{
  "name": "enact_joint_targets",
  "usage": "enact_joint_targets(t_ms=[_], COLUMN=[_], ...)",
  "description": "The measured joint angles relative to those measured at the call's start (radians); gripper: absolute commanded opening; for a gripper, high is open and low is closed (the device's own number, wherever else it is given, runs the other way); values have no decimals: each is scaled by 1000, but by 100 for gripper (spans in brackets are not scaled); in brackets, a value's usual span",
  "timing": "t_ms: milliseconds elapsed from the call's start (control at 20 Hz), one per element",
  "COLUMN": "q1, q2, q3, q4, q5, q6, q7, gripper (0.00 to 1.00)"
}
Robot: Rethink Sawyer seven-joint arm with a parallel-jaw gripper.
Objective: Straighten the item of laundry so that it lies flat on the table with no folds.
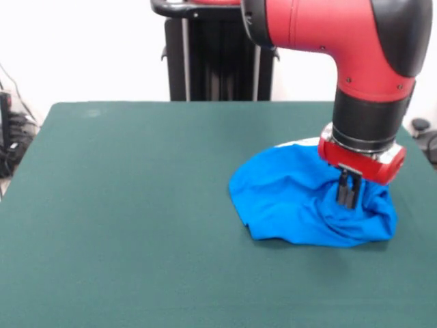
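The item of laundry [293,198], a bright blue shirt, lies bunched and creased on the right half of the dark green table [123,225]. Its print is hidden. A sliver of white shows at its far edge. My gripper [349,199] hangs from the red arm straight down over the shirt's right part. Its black fingers [345,191] stand close together with their tips in the folds of the blue cloth. The gripper looks shut on a pinch of the shirt.
A black pedestal [218,61] stands behind the table's far edge. Cables and dark gear [13,137] sit off the table's left side. Another dark object [423,130] lies past the right edge.
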Motion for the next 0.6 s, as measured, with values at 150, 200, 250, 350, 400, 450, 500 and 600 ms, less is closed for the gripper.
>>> enact_joint_targets(t_ms=[150,200,250,350,400,450,500,600], q1=[-1,-1,0,0,0,1,5,7], q2=[-2,0,1,10,12,14,22,24], q3=[3,4,4,4,4,4,3,3], q4=[-4,-7,-9,-18,-20,-22,-31,-33], q5=[2,2,2,1,2,2,2,2], q6=[27,37,41,47,47,47,47,47], q7=[0,0,0,0,0,0,0,0], gripper=[0,0,0,0,0,0,100,100])
